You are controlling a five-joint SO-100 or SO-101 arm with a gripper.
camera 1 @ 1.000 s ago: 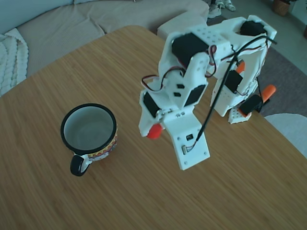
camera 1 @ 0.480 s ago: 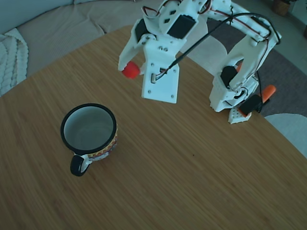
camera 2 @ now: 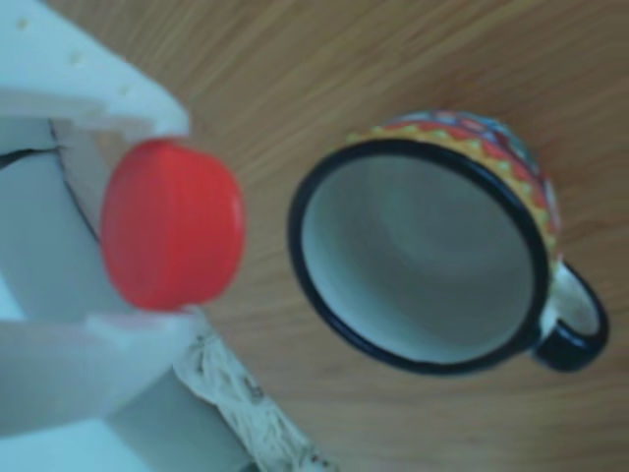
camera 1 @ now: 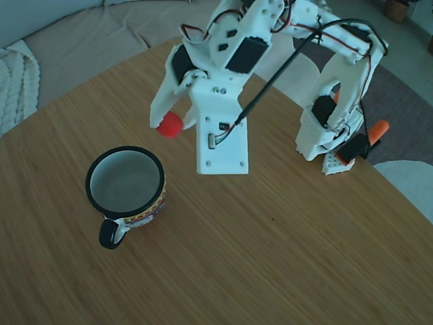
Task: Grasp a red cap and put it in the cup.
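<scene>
Claw [camera 2: 147, 241] was clamped across the rim of the red cap [camera 1: 170, 124], light, stiff & prob. slippery, above counter [camera 1: 270, 271] beside enamel mug [camera 1: 126, 184].

A matt wood surface with fine straight grain is shown by the worktop [camera 1: 284, 257]. Smooth, slightly glossy red plastic is seen on the red cap [camera 2: 172, 224]. The cup [camera 1: 126, 181] looks like glossy white enamel with a black rim. The gripper [camera 1: 166, 122] is of matt white plastic.
</scene>
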